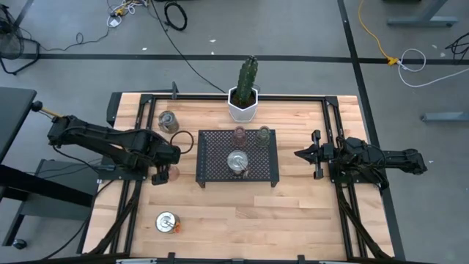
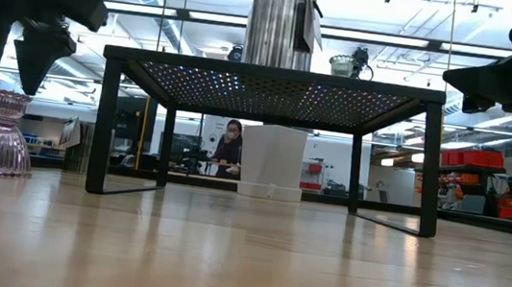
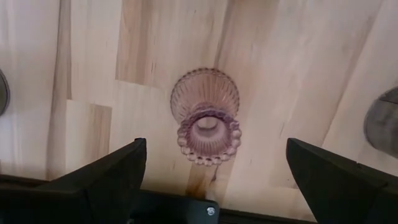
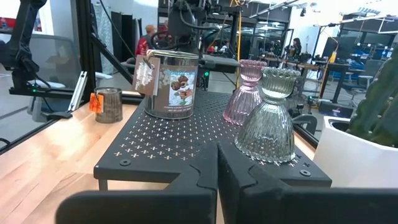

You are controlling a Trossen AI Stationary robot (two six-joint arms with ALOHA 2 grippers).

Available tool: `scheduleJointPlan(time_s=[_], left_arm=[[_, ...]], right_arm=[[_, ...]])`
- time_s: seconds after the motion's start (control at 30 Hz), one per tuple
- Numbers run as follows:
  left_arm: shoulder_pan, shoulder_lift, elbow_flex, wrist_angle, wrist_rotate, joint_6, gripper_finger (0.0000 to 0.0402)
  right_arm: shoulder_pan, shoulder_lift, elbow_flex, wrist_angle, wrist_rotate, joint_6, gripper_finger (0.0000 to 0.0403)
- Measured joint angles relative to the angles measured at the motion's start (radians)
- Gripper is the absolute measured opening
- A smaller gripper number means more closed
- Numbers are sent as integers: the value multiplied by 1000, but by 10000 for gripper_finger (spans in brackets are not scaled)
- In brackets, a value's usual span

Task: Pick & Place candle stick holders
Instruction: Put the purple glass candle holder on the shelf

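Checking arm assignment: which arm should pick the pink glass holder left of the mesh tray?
Left. The left gripper hangs open directly above the pink glass holder, which stands on the table between its fingers. The right gripper is shut, beyond the black mesh tray.

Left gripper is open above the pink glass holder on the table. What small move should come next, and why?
Probably a straight descent. The left gripper hangs open over the pink glass holder, which stands upright on the bare table between the spread fingers, not yet touched. Lowering until the fingers flank it would allow a close. The right gripper waits shut beside the black mesh tray.
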Motion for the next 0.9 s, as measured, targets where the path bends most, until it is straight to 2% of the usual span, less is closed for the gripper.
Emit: scheduleJointPlan(time_s=[0.57,0.9], left_arm=[[1,0,-95,59,-29,-44,385],[4,1,-141,161,-51,-66,385]], right_arm=[[0,0,0,0,0,0,2],[0,0,0,0,0,0,2]])
